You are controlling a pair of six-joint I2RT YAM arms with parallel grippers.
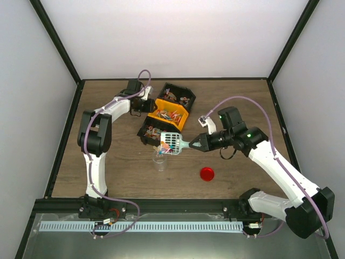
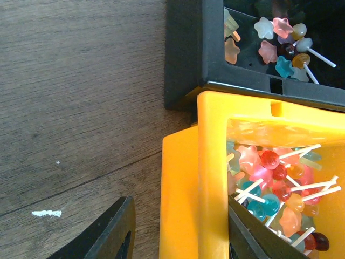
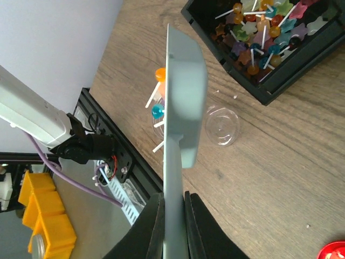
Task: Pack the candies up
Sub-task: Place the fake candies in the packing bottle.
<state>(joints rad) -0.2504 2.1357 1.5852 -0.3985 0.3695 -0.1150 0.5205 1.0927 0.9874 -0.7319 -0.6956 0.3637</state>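
Right fingers (image 3: 149,226) on scoop (image 3: 183,81); candies' (image 3: 157,111) sticks at mixed angles.

You're looking at a brown wood-grain tabletop (image 1: 124,167) — its grain runs left to right — boxed in by plain white walls (image 1: 172,32) on the left, far and right. Black posts (image 1: 57,40) frame the corners. A black rail (image 1: 178,205) lines the near edge, with a white slotted strip (image 1: 140,226) just nearer. The light is soft and even.
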